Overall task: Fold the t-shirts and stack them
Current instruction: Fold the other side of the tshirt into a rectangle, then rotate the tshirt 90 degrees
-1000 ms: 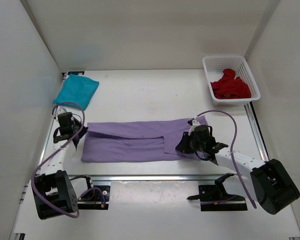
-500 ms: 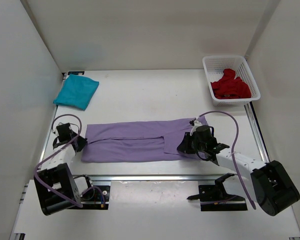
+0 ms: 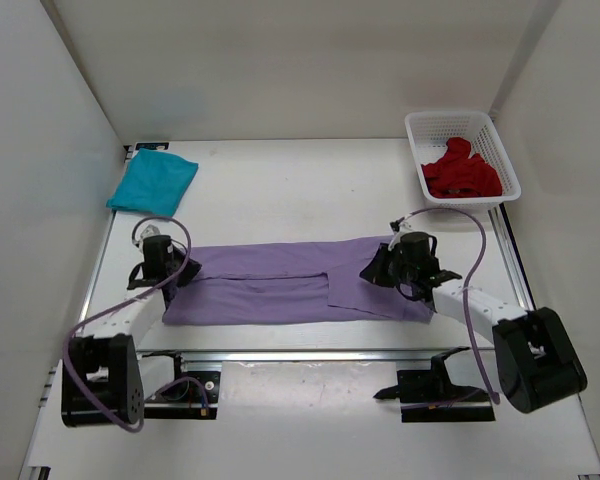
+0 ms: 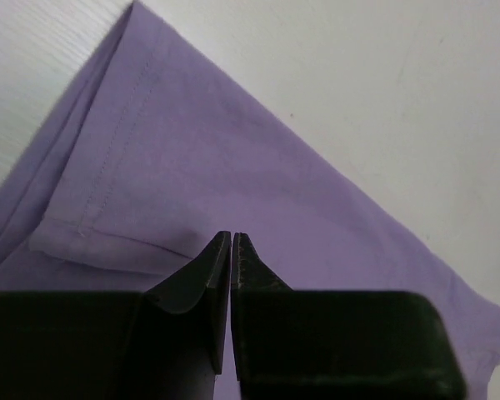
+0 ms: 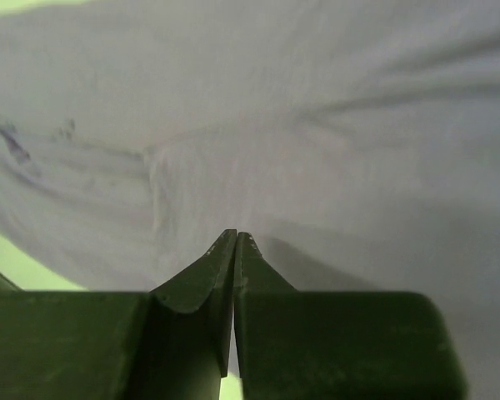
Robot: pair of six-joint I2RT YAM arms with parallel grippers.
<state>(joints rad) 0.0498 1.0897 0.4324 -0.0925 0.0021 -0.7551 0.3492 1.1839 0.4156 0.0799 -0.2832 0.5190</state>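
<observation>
The light purple t-shirt (image 3: 270, 285) lies as a long folded band across the near middle of the table. My left gripper (image 3: 172, 272) is over its left end. In the left wrist view its jaws (image 4: 232, 235) are shut, tips just above flat purple cloth (image 4: 200, 150), with nothing pinched. My right gripper (image 3: 373, 274) is over the shirt's right end. It is also shut (image 5: 235, 233), above slightly wrinkled cloth (image 5: 275, 125), with nothing visibly held. A folded teal t-shirt (image 3: 152, 183) lies at the back left. The dark red t-shirt (image 3: 462, 175) is crumpled in the basket.
The white mesh basket (image 3: 450, 113) stands at the back right corner. White walls enclose the table on three sides. A metal rail (image 3: 310, 353) runs along the near edge, just behind the arm bases, and another (image 3: 515, 270) along the right side.
My left gripper came in from the shirt's left edge to over its left end. My right gripper shifted slightly back and right, and the shirt's right end now lies flatter.
</observation>
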